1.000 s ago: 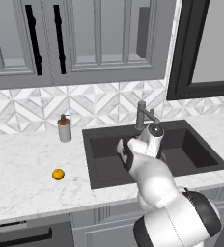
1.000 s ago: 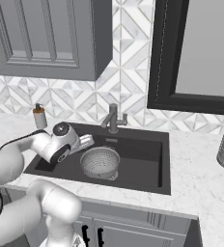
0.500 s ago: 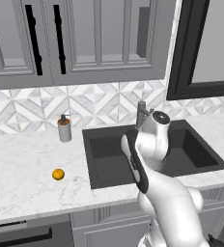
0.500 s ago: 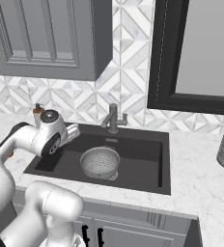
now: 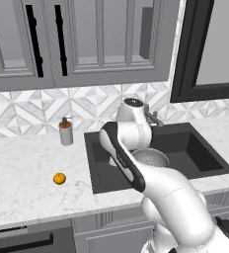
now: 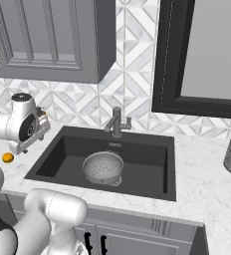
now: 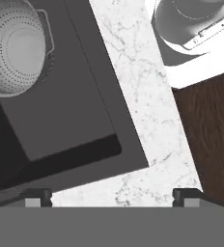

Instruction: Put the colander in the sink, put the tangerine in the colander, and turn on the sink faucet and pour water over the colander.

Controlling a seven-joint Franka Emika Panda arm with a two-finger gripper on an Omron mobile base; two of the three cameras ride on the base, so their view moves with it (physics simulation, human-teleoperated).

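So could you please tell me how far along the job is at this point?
Done: the colander sits in the sink. In hand: nothing; the gripper is open and empty above the sink's front corner. Left: the tangerine lies on the counter left of the sink and must go into the colander, and no water runs from the faucet yet.

Soap dispenser (image 5: 65, 132) on marble counter (image 5: 22, 168) — grey cabinets (image 5: 101, 39) above

Colander (image 6: 103, 168) in the sink (image 6: 137, 152), near its middle. Faucet (image 6: 117, 121) behind the sink. Tangerine (image 5: 59, 178) on the counter (image 5: 22, 183) left of the sink; soap dispenser (image 5: 65, 131) farther back, by the wall.
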